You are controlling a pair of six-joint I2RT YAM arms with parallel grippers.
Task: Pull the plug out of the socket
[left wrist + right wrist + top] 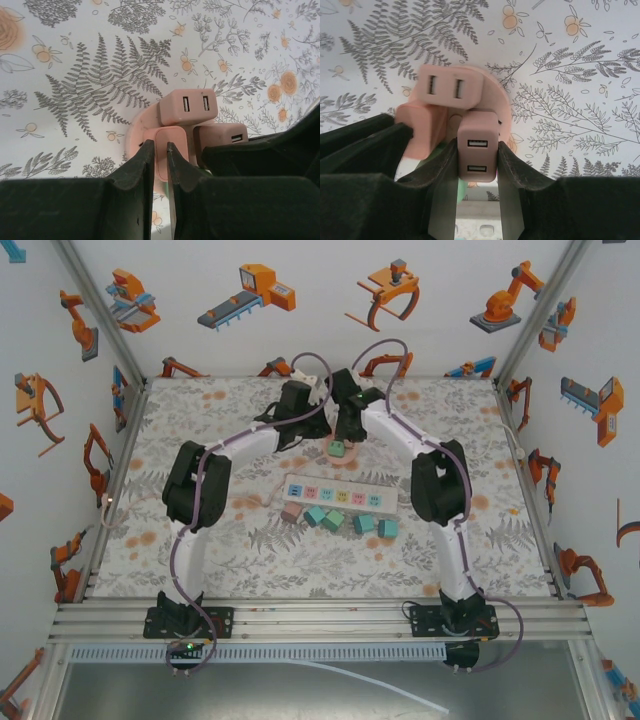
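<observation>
A round pink socket [498,98] lies at the far middle of the table, with several pink plugs standing in it. My right gripper [477,145] is shut on a pink plug with two USB ports [477,157], one finger on each side. That plug [220,137] also shows past the right gripper's black fingers [260,152]. My left gripper [161,146] is shut to a thin slit, its tips over the face of another pink plug [170,150] on the socket [136,129]; the plug shows in the slit. From above, both grippers [322,432] [347,435] meet over the socket [338,449].
A white power strip [340,495] lies mid-table, with several pastel plugs [340,521] loose along its near side. A third pink plug with two slots [447,90] stands on the socket's far side. Something green [462,187] sits on the socket.
</observation>
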